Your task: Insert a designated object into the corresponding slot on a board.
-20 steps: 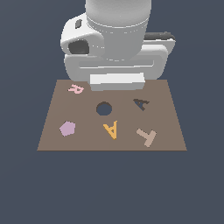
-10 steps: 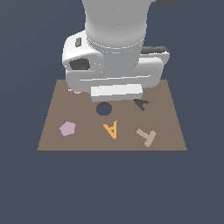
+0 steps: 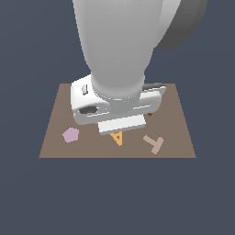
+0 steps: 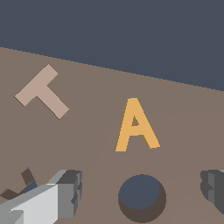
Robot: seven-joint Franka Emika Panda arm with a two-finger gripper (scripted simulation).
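Note:
The orange letter A point(image 4: 135, 125) lies flat on the brown board point(image 4: 87, 144), apart from my fingers. In the exterior view its lower part point(image 3: 118, 138) shows just below my hand point(image 3: 117, 108). My gripper point(image 4: 142, 190) is open and empty, low over the round hole point(image 4: 141, 197). One finger point(image 4: 63, 194) stands beside the dark A-shaped slot point(image 4: 17, 186), which it partly hides. The other finger point(image 4: 214, 188) is at the picture's edge. In the exterior view the arm hides the slot and the round hole.
A tan letter T point(image 3: 153, 143) lies near the board's front edge point(image 3: 174, 137) on the exterior view's right, and it also shows in the wrist view point(image 4: 41, 92). A pink pentagon point(image 3: 70, 134) lies at the front on the exterior view's left. The pink R is hidden.
My hand has come down and forward over the board. It now covers the pink R, the round hole and the slot in the exterior view. No piece has moved.

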